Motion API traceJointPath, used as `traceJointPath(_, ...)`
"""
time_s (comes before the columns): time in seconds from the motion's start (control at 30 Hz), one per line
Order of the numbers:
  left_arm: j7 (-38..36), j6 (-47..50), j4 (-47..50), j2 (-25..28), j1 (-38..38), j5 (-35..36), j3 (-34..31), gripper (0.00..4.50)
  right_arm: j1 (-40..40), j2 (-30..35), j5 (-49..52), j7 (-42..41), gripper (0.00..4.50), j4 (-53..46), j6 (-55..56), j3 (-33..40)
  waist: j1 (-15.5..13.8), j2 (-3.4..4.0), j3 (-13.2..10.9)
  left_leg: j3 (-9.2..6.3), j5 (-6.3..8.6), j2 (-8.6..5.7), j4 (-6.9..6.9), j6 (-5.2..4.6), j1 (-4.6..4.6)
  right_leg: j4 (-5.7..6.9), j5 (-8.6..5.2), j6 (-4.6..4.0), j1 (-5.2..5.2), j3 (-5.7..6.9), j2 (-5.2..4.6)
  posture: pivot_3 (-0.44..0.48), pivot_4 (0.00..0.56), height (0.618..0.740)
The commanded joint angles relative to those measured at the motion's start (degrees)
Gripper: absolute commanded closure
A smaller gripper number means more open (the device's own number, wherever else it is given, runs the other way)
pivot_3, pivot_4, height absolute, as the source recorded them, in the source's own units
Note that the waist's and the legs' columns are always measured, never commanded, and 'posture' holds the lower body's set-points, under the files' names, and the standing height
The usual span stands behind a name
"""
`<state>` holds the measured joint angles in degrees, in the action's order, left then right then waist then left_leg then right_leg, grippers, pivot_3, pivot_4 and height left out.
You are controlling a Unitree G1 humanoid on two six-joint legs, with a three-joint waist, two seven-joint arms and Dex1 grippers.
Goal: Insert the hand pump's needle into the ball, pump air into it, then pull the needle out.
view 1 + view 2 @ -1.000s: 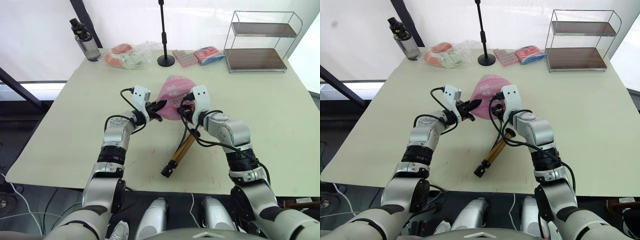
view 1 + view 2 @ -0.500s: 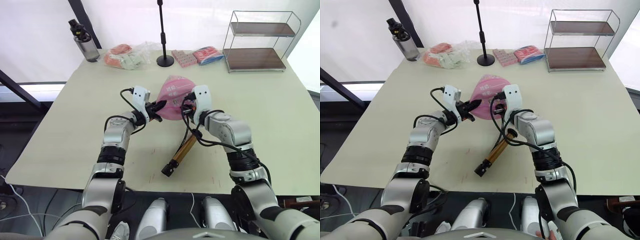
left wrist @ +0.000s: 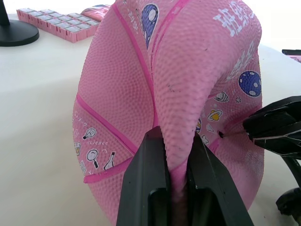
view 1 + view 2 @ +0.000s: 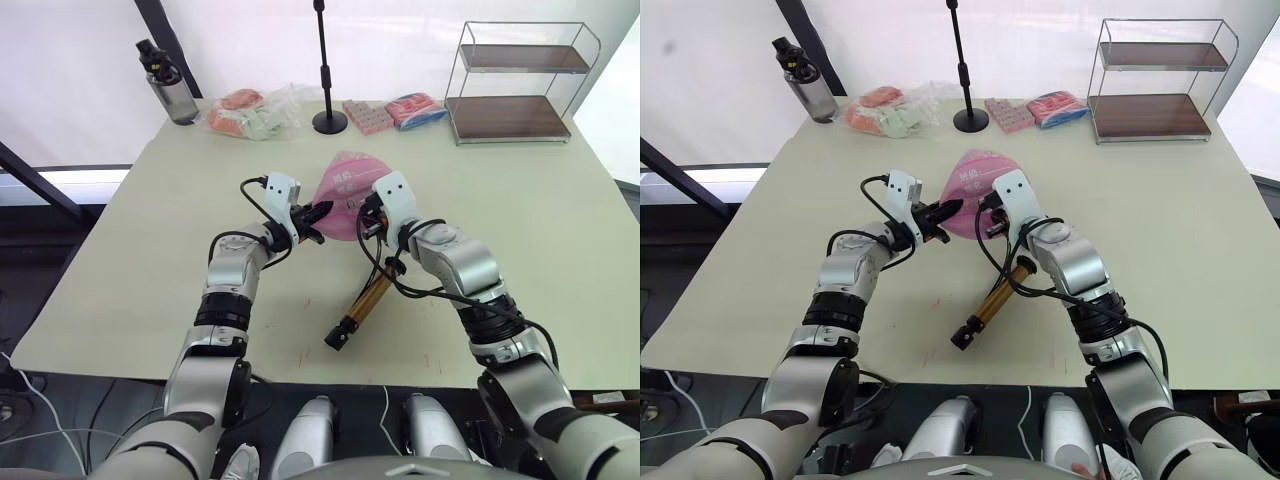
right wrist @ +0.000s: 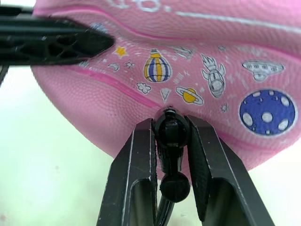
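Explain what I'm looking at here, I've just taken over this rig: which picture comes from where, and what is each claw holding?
It is a two-armed humanoid at a table. The two wide pictures come from its head, looking down; the two close-ups come from cameras on its wrists. The left gripper pinches a fold of the limp pink ball. The right gripper is shut on the needle, pressed against the ball's skin. The hand pump lies on the table, joined by its hose. Behind stand a bottle, packets, a stand and a shelf rack.
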<state>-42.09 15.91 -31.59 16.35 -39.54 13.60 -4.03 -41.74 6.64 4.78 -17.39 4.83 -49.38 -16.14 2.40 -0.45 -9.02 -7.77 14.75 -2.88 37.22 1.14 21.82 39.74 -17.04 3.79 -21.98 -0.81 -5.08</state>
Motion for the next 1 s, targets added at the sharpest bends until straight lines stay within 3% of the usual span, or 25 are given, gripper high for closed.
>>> traceJointPath(0.03, -0.7, 1.4, -1.6, -0.8, 1.3, -1.3, 2.6, 4.5, -3.4, 2.3, -2.7, -3.4, 4.15, 1.0, 0.1, -4.5, 0.0, 0.0, 0.0, 0.01, 0.0, 0.0, 0.0, 0.0, 0.0, 0.0, 0.0, 0.0, 0.0, -0.01, -0.01, 0.0, 0.15, 0.74)
traceJointPath(0.27, -0.7, 1.7, -1.1, -1.2, 1.5, -1.2, 2.8, 4.5, -10.7, 6.7, -8.1, -10.8, 4.15, 6.1, -2.2, -13.5, 0.0, -0.01, 0.0, 0.02, 0.0, 0.0, 0.01, 0.0, 0.0, 0.0, 0.01, 0.01, -0.02, -0.01, -0.01, 0.0, 0.15, 0.74)
traceJointPath(0.53, -0.4, 3.3, 0.1, -2.3, 1.9, -0.5, 2.6, 4.5, -15.2, 6.4, -12.0, -16.7, 4.15, 10.9, -1.8, -19.0, 0.0, -0.02, 0.0, -0.03, 0.0, 0.0, 0.02, 0.01, 0.0, 0.01, 0.01, 0.01, -0.02, 0.03, -0.01, 0.0, 0.15, 0.74)
traceJointPath(1.0, 1.4, 8.2, 1.2, -2.6, 2.1, 0.0, 2.3, 4.5, -19.7, 1.0, -16.8, -19.8, 4.15, 27.0, 4.3, -19.0, 0.2, -0.24, 0.3, -0.13, 0.01, -0.02, 0.02, 0.0, -0.25, 0.08, 0.01, 0.0, 0.1, -0.01, 0.05, 0.0, 0.15, 0.74)
